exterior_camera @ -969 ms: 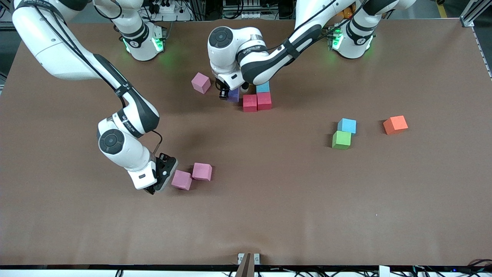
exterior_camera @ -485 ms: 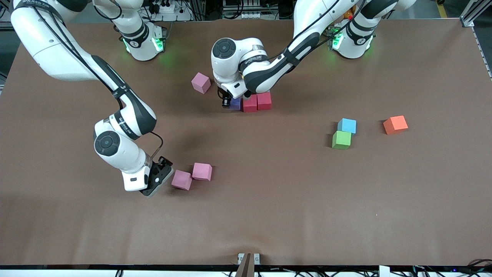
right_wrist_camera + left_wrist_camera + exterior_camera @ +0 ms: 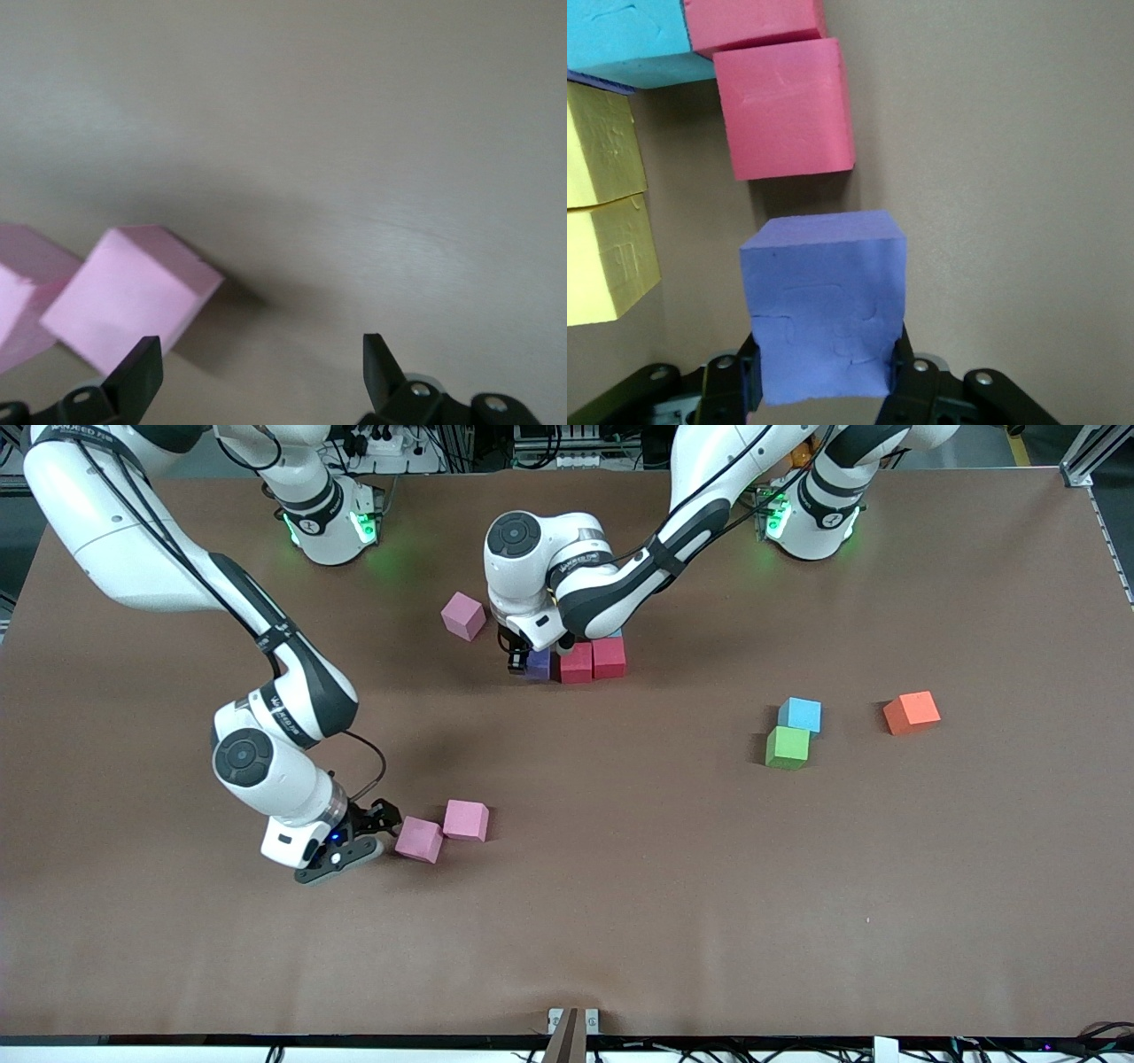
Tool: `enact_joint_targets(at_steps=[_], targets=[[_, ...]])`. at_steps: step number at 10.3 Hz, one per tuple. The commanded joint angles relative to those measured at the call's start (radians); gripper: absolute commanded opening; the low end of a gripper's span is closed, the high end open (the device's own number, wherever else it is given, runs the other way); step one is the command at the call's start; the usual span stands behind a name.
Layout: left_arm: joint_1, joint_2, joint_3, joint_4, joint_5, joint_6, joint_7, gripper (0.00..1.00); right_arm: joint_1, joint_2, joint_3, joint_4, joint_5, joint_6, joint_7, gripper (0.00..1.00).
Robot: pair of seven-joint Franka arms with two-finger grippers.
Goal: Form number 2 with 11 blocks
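The started number 2 [image 3: 580, 657] sits near the arms' bases: two red cubes [image 3: 592, 661], two yellow [image 3: 602, 212], one blue [image 3: 625, 40]. The left gripper [image 3: 529, 657] clamps a purple cube [image 3: 826, 305] beside them. Loose lie three pink cubes [image 3: 441, 831], one blue, one green [image 3: 787, 747], one orange [image 3: 911, 712]. The right gripper [image 3: 372, 833], jaws spread wide, hangs beside two of the pink cubes.

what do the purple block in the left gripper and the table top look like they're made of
Purple block: most likely soft foam with a matte finish; its face is finely grainy, shows shallow pressed dents, has slightly rough edges and gives no shine. The shut left gripper holds it by its sides.
Table: brown, flat and dull, apparently a paper or mat covering; the wrist view shows only faint speckle, so I can't say which.
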Motion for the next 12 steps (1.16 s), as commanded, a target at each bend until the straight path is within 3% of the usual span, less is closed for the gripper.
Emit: enact_joint_targets(at_steps=[1, 3, 5, 9, 12], targets=[[-0.020, 0.020, 0.009, 0.002, 0.041, 0.006, -0.164, 0.27, 0.025, -0.008, -0.011, 0.010, 0.065, -0.010, 0.205, 1.00], [-0.013, 0.025, 0.009, 0.001, 0.039, 0.006, -0.180, 0.26, 0.097, -0.008, -0.055, 0.039, 0.137, -0.014, 0.364, 1.00], [-0.011, 0.030, 0.015, 0.001, 0.039, 0.006, -0.191, 0.26, 0.143, 0.006, -0.119, 0.080, 0.241, -0.024, 0.371, 1.00], [-0.007, 0.036, 0.015, -0.002, 0.032, 0.017, -0.218, 0.24, 0.226, 0.020, -0.186, 0.091, 0.245, -0.020, 0.536, 1.00], [-0.010, 0.045, 0.017, -0.010, 0.032, 0.022, -0.218, 0.24, 0.296, 0.022, -0.230, 0.096, 0.239, -0.015, 0.543, 1.00]])
